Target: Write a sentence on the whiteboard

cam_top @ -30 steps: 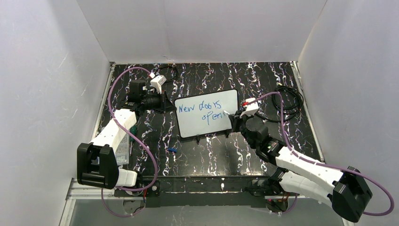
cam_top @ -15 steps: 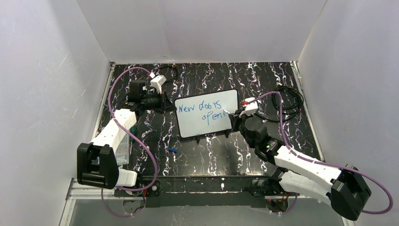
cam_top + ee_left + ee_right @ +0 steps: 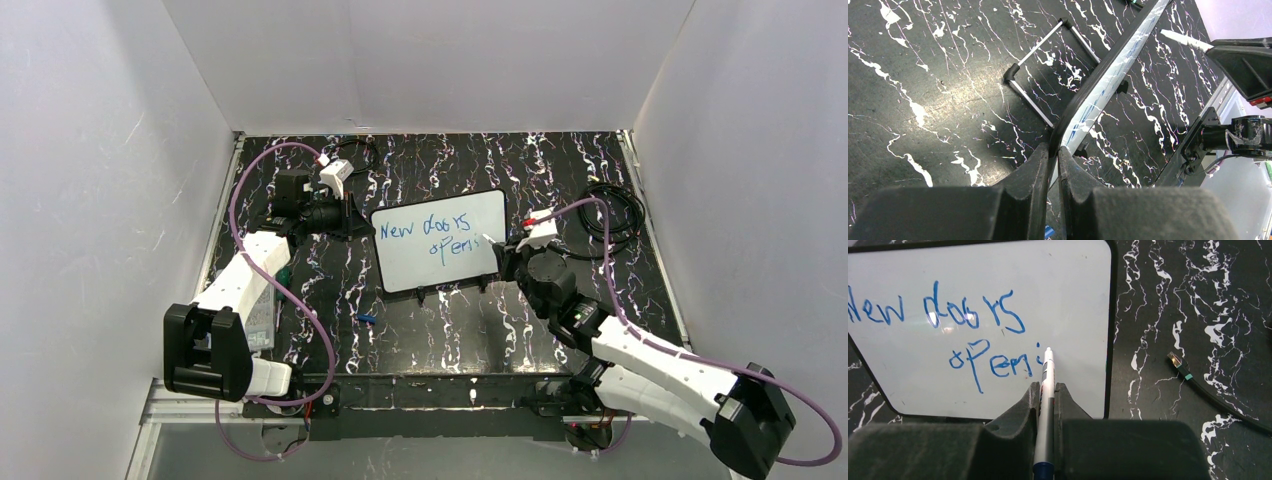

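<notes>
Two words of the sentence (image 3: 973, 315) are done, the third at "openi". The right gripper (image 3: 1047, 390), clenched on the marker (image 3: 1048, 365), has slid a touch right across the whiteboard (image 3: 440, 272), mid-table (image 3: 450, 170), ready for the next letter. The left gripper (image 3: 1053, 155) stays pinched on the board's left edge.

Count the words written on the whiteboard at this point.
3: New at top left of the whiteboard, doors right of it, and an unfinished third word on the line below, ending by the marker tip. None seem hidden.
</notes>
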`<state>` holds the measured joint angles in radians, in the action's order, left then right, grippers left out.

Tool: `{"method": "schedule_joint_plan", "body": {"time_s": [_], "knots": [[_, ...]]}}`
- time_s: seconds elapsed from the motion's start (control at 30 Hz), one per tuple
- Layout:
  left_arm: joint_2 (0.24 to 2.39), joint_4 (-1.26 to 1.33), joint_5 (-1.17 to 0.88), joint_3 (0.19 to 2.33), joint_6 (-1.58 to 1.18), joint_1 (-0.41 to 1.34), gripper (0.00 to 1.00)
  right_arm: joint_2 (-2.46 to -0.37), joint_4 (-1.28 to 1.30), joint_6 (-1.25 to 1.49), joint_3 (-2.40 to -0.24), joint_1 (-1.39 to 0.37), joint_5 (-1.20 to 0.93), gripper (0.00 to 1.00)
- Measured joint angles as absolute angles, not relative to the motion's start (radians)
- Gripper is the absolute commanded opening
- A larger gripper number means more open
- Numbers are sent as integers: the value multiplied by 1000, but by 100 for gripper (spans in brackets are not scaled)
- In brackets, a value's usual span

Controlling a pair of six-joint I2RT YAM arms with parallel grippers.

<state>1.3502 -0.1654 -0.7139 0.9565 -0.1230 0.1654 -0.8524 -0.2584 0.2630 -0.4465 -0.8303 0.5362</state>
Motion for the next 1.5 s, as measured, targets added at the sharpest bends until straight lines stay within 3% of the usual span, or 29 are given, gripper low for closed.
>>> {"method": "schedule_joint_plan", "body": {"time_s": [1.5], "knots": [[1350, -165, -714, 957, -123, 165, 0, -906, -261, 287, -414, -830, 547, 1]]}}
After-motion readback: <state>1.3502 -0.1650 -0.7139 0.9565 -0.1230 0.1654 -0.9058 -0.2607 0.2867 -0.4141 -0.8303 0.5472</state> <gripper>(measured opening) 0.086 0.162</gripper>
